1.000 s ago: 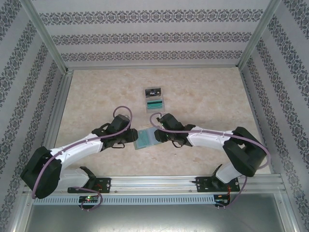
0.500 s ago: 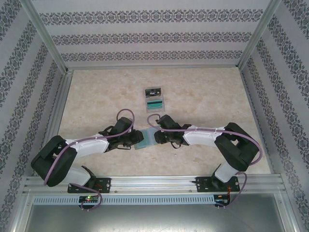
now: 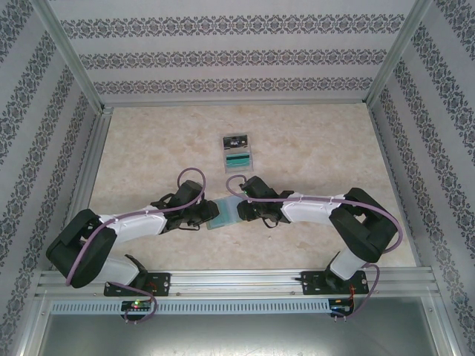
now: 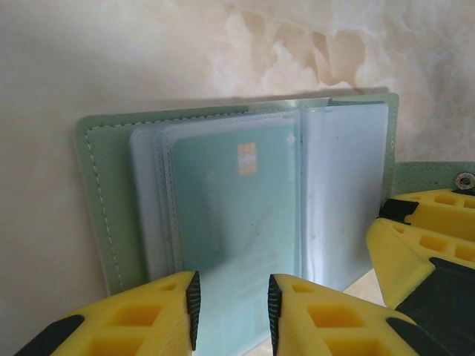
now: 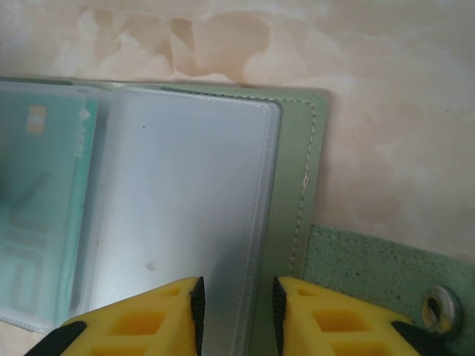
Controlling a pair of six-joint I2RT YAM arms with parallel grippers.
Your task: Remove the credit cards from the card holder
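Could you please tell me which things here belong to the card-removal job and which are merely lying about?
Job: card holder, sleeved teal card, black card and loose teal card beyond it, left claw, right claw.
Lying about: pale grey tray under the two loose cards.

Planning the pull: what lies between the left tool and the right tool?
The open sage-green bifold card holder lies between the left tool and right tool in the top view, with a teal-green card in its clear sleeve.
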